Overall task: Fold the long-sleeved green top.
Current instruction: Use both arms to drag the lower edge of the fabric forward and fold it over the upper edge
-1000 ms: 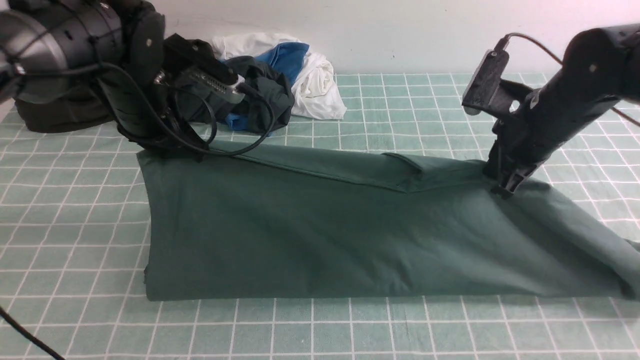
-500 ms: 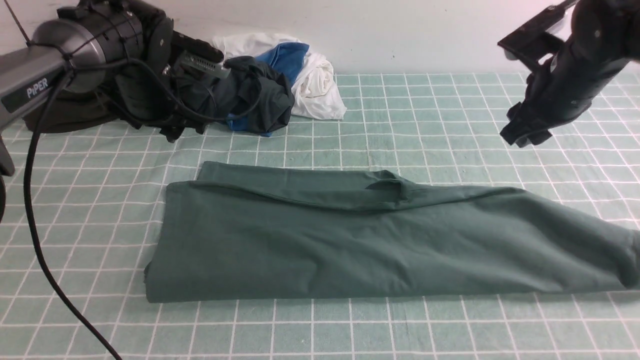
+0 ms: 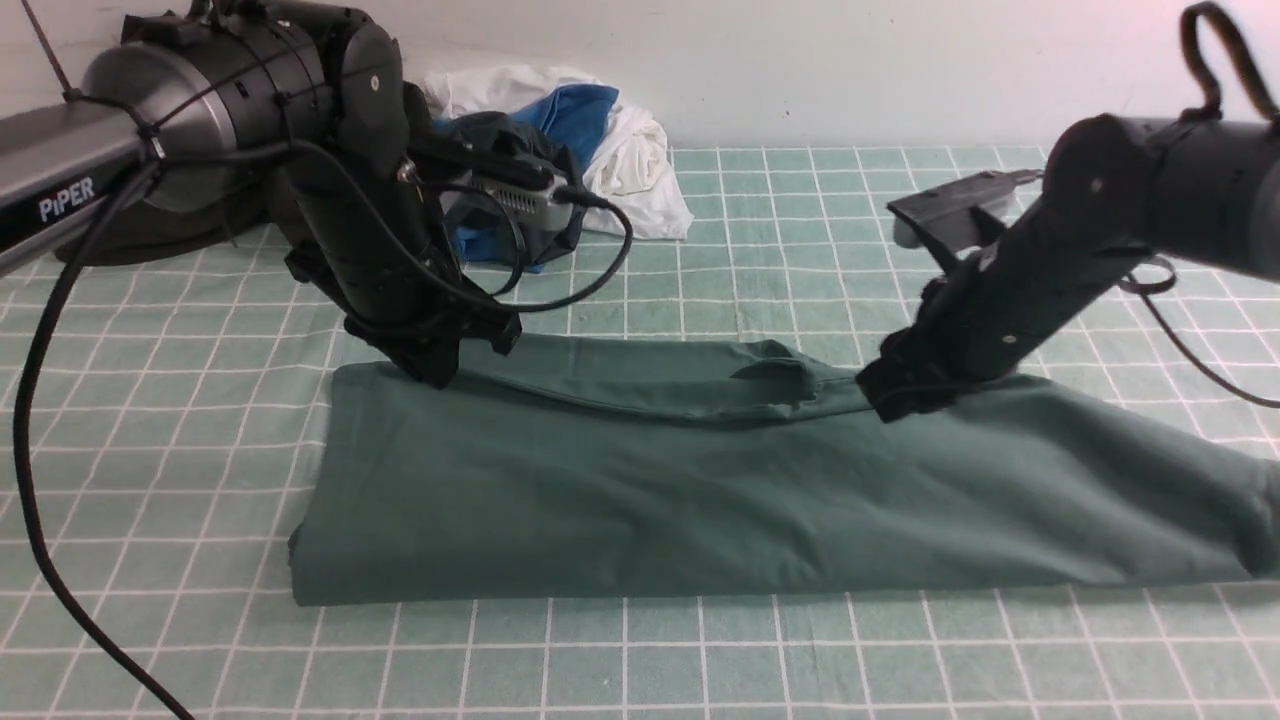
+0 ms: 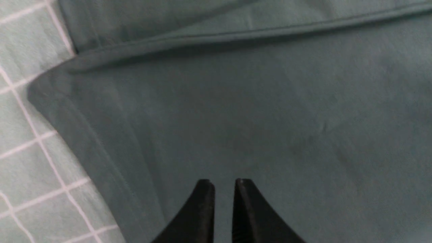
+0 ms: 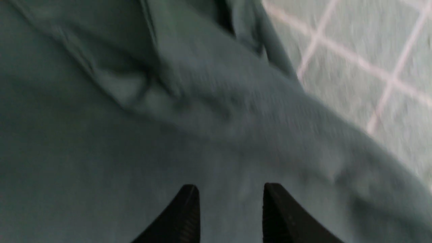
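left gripper (image 3: 440, 372) hangs low over the far left corner of the green long-sleeved top (image 3: 700, 480), its black tips pointing down at or just above the cloth; whether they touch it cannot be told. in the left wrist view the two fingers (image 4: 206, 202) stand with only a narrow slit between them, and nothing is caught in it, only flat green knit beyond. right gripper (image 3: 890, 405) comes in at a slant from the right and sits at the far edge of the top, just beside a small raised fold (image 3: 775, 372) near the middle of that edge. in the right wrist view, which is blurred, its fingers (image 5: 182, 212) stand clearly further apart, a moderate gap with nothing in it, above rumpled cloth. the top lies folded lengthwise into a long band across the checked green mat (image 3: 800, 650), its left end square and layered, its right end narrowing and running to the right edge of the front view. a long seam or folded edge (image 4: 236, 33) runs along the far side, with one more layer showing behind it. both arms are dark, and the left one bears the word piper. a black cable (image 3: 40, 520) loops down from the left arm over the mat. at the back, against the pale wall (image 3: 800, 70), a heap of dark teal-grey cloth (image 3: 560, 195), blue cloth (image 3: 575, 115) and white cloth (image 3: 630, 170) sits well apart from the top, and a very dark garment (image 3: 130, 235) lies at the far left behind the arm.
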